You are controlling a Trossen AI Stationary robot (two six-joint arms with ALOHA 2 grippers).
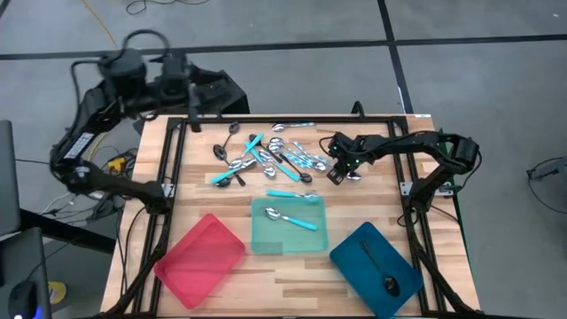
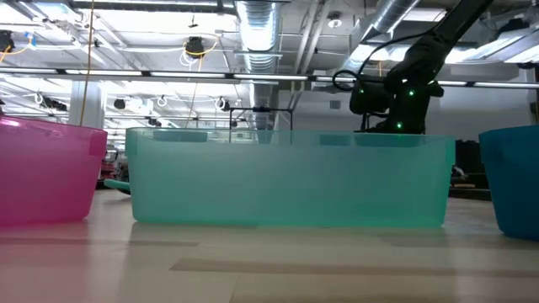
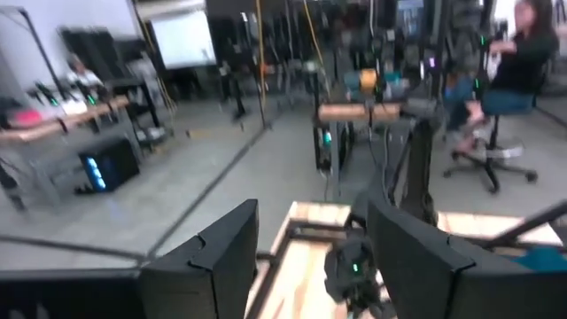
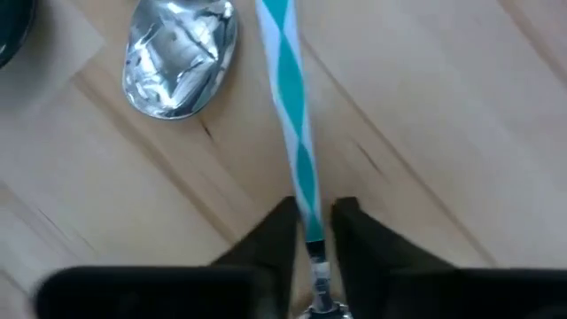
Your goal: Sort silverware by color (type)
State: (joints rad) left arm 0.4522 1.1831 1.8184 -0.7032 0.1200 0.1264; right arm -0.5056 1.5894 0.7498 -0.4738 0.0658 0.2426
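While the right gripper (image 4: 314, 232) pinches the striped turquoise handle (image 4: 292, 106) of a spoon lying flat at the right edge of the pile (image 1: 270, 155), the left gripper (image 3: 310, 257) waits spread, raised behind the table's far left corner. Sorting looks barely begun, with most spoons still heaped on the wood. Nearer, the teal tray (image 1: 310, 237) holds one turquoise-handled spoon (image 1: 291, 218), the blue tray (image 1: 354, 257) one dark spoon (image 1: 383, 273), and the red tray (image 1: 199, 261) nothing.
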